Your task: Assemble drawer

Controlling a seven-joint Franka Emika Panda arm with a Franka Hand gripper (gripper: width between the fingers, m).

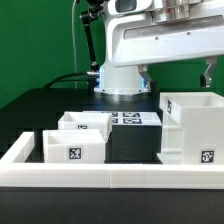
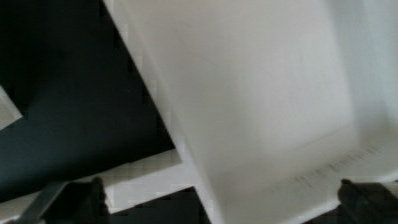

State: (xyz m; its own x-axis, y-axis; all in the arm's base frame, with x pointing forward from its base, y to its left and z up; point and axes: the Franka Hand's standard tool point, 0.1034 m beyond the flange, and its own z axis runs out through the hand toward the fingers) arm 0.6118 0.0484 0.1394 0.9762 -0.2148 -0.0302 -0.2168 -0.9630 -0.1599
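Overhead, pincer above drawer box.

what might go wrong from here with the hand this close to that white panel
1. In the wrist view the open hand is still above a white panel that runs skewed to its fingertips. Closing now may twist it or slip off.
2. In the exterior view the smaller boxes stand not far from the large box, so a sideways shove might knock them.
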